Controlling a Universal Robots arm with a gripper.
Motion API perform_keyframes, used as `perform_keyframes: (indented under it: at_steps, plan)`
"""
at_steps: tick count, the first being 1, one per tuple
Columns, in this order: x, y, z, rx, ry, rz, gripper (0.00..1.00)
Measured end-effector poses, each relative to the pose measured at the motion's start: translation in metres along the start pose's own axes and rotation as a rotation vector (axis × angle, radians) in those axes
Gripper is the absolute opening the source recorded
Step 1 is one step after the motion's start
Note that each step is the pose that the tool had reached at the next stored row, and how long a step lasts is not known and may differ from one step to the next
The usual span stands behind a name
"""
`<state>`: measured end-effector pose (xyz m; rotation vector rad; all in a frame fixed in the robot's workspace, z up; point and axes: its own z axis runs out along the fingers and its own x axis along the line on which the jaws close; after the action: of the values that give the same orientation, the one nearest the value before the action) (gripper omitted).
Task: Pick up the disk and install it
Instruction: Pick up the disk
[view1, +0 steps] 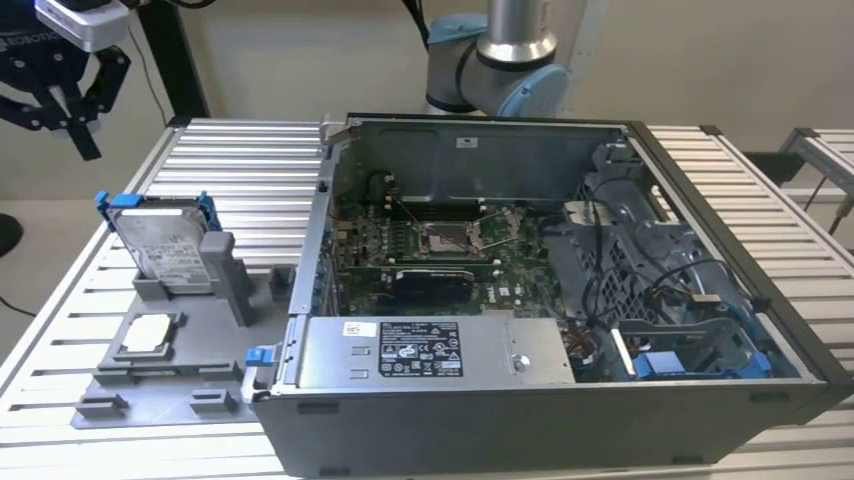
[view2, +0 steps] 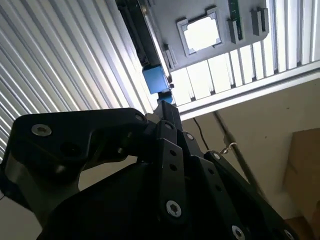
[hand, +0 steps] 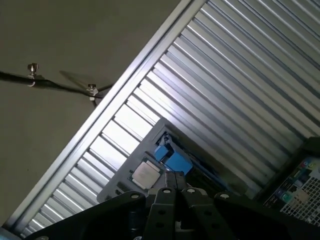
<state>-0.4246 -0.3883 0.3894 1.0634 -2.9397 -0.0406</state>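
At the upper left of the exterior view, the black end effector (view1: 87, 148) is held above the slatted metal worktop (view1: 254, 160). Its fingertips are drawn together and nothing is gripped between them.

Below it, on the exterior view's left, the disk (view1: 167, 245) is stood on edge in the upright slot of a grey fixture (view1: 160, 385), apart from the end effector and untouched. Its white label is turned toward the camera, and its blue carrier (view1: 102, 203) is visible at both upper corners. Lower in the frame, a small white-topped chip (view1: 147, 335) is laid flat in a square recess of the same fixture.

The centre and right of the frame are taken up by an open computer case (view1: 534, 425). A green motherboard (view1: 441, 240) is exposed inside, and a grey metal box (view1: 414, 350) with a black-and-white label is set along the near edge. Blue plastic parts (view1: 681, 365) are seen in the bay at the lower right. The arm's base (view1: 501, 50) is mounted behind the case, at top centre.

In the second wrist view, the disk (view2: 155, 79) is seen edge-on just beyond the tip of the end effector (view2: 167, 107), with the chip (view2: 201, 32) farther off on the fixture (view2: 250, 47). In the first wrist view, the end effector (hand: 174, 176) is shown with the disk (hand: 172, 160) and chip (hand: 145, 174) close beyond its tip.
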Motion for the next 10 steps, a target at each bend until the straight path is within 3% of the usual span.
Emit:
perform_keyframes:
  at_steps: [10]
  plan:
    - [0.0,-0.0001,0.0,0.0061,-0.0014,-0.157,0.0]
